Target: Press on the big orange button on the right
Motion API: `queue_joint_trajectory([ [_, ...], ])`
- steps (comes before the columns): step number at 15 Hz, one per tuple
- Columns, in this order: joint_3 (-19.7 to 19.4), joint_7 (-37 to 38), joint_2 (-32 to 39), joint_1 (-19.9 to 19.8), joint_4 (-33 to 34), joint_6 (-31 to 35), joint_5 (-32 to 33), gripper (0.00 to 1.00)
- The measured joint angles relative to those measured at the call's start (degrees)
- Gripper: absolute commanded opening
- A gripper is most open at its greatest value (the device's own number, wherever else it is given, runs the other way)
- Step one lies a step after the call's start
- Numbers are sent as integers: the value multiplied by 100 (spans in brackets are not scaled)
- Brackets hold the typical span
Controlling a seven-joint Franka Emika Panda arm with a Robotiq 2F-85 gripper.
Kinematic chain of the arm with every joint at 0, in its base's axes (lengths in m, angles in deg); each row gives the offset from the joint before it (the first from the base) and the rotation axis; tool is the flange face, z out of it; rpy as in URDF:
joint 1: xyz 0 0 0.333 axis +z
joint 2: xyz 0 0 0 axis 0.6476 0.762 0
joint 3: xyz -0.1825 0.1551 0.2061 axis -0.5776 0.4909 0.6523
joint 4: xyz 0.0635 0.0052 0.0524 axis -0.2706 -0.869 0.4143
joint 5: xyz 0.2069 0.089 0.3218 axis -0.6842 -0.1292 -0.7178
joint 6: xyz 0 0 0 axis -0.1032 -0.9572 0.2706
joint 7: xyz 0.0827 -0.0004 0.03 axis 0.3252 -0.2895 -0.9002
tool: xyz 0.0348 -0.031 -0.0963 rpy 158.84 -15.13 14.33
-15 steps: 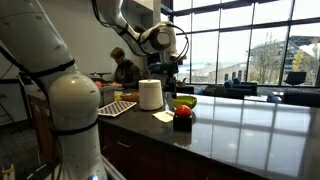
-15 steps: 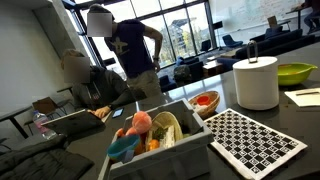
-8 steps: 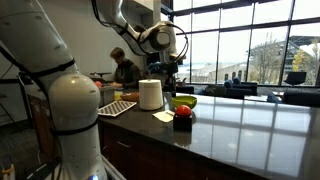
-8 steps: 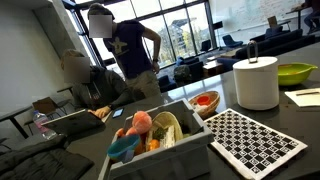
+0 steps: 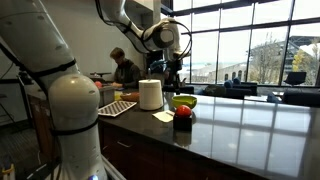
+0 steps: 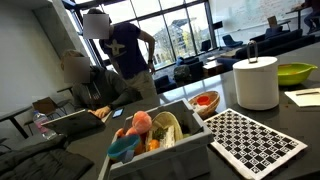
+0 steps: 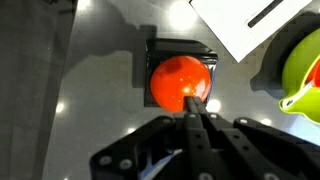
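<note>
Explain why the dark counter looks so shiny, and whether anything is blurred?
Wrist view: bright glare spots sit on the glossy counter and the big orange button, and the end effector, close to the lens, looks soft. Both exterior views: bright windows backlight the scene, so the foreground is dim.

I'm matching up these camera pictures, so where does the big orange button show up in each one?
In an exterior view: the big orange button sits mid-frame, just in front of the yellow-green bowl.
In an exterior view: absent; the bowl is at the right edge.
Wrist view: button centred, bowl right.
Landmark: bowl.
</note>
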State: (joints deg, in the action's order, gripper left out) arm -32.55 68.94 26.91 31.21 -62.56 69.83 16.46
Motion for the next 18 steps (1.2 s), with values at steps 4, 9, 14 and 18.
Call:
queue_joint_trajectory([
  [4, -95, -62, 150, -27, 127, 0, 0, 0],
  [9, -249, -145, 414, -30, 239, 30, -21, 0],
  [14, -355, -392, 667, -30, 287, 152, -278, 0],
  [18, -357, -540, 887, -14, 284, 265, -516, 0],
])
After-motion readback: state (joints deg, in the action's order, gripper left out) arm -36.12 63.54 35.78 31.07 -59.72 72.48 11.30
